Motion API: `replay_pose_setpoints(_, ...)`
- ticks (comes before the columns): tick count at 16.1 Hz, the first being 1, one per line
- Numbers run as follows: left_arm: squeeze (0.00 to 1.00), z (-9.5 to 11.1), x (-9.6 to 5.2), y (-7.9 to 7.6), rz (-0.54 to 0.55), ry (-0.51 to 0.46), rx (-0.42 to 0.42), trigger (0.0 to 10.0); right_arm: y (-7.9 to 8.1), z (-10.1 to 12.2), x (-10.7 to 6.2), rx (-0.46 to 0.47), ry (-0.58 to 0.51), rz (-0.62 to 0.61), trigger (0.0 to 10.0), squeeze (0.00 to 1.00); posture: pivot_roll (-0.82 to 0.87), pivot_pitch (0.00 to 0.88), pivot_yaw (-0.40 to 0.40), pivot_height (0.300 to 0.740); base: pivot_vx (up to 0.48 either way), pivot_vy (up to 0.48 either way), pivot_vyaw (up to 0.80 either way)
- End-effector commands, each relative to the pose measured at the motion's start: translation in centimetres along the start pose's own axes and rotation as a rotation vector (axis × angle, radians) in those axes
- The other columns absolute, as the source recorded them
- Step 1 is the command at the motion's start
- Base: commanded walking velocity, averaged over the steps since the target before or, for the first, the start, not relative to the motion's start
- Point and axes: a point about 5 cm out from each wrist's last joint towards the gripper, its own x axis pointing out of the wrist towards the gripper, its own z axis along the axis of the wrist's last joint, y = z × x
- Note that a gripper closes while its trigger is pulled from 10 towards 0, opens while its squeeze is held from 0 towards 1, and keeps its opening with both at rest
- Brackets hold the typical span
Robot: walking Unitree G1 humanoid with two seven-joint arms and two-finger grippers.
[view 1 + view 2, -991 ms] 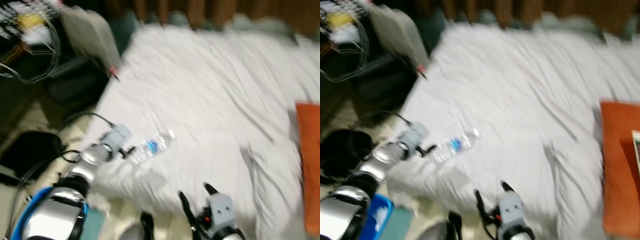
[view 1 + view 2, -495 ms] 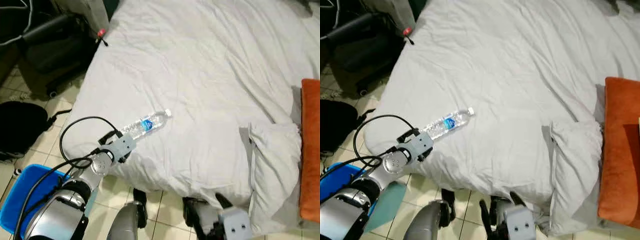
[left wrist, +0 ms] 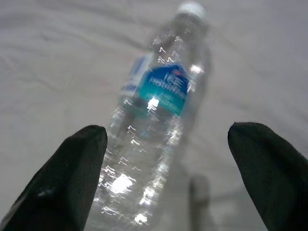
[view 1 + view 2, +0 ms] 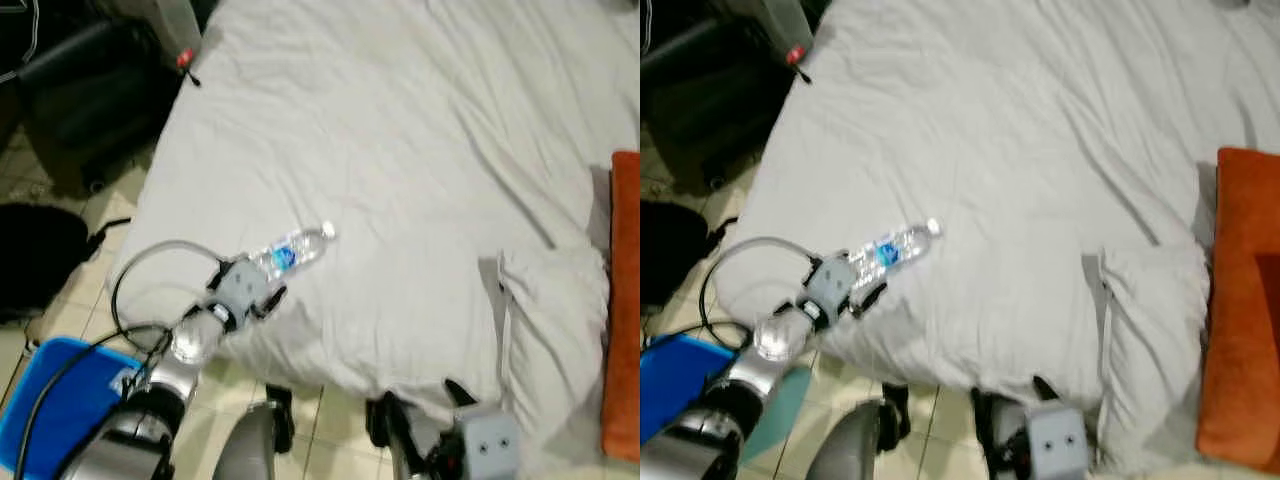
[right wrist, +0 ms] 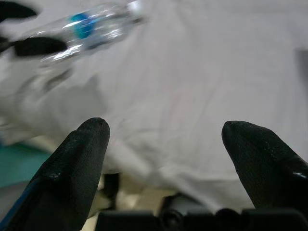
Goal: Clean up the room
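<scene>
Bottle (image 3: 159, 125) lying on the bed (image 4: 420, 150), long axis straight ahead between the spread fingers of the nearer left gripper (image 3: 168, 178), cap end away; right gripper (image 5: 163, 159) also spread, farther off.

L arm extended fwd, end effector (image 3: 166, 159) fingers spread; R end effector (image 5: 163, 159) low, spread.

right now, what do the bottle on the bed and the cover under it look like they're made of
The bottle looks like thin clear plastic: glossy, see-through, ribbed, with glints, a white cap and a blue printed label. The bed cover looks like soft white matte woven fabric, likely cotton, judging by its creases. The left tool has its fingers spread either side of the bottle.
</scene>
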Motion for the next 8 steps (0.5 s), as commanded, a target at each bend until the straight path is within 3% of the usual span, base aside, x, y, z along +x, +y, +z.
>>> replay_pose_setpoints(1, 0.00, -1.1, -2.0, 0.0, 0.013, 0.010, -0.093, 10.0, -0.3, -0.2, -0.1, 0.012, 0.015, -0.005, 10.0, 0.00, -0.10, 0.450, 0.102, 0.740, 0.000, 0.000, 0.00)
replay_pose_setpoints(2, 0.00, -0.9, -4.3, -0.6, 0.055, -0.010, -0.164, 10.0, -0.6, 0.0, 1.1, 0.012, -0.003, 0.009, 10.0, 0.00, -0.06, 0.384, 0.106, 0.740, 0.000, 0.000, 0.00)
replay_pose_setpoints(4, 0.00, -0.9, -4.8, -0.8, 0.067, -0.010, -0.182, 10.0, -0.7, 0.0, 1.6, 0.013, -0.007, 0.014, 10.0, 0.00, -0.06, 0.384, 0.106, 0.740, 0.000, 0.000, 0.00)
replay_pose_setpoints(5, 0.00, -0.5, -5.9, -1.6, 0.103, -0.020, -0.217, 10.0, -1.2, 0.0, 3.6, 0.022, -0.024, 0.014, 10.0, 0.00, 0.00, 0.269, 0.099, 0.740, 0.000, 0.000, 0.00)
replay_pose_setpoints(6, 0.00, -0.5, -5.9, -1.6, 0.103, -0.020, -0.217, 10.0, -1.2, 0.0, 3.6, 0.022, -0.024, 0.014, 10.0, 0.00, 0.00, 0.269, 0.099, 0.740, 0.000, 0.000, 0.00)
replay_pose_setpoints(8, 0.00, 0.3, -6.6, -2.0, 0.139, -0.049, -0.262, 10.0, -1.9, 0.3, 5.3, 0.022, -0.050, 0.005, 10.0, 0.00, 0.03, 0.215, 0.092, 0.740, 0.000, 0.000, 0.00)
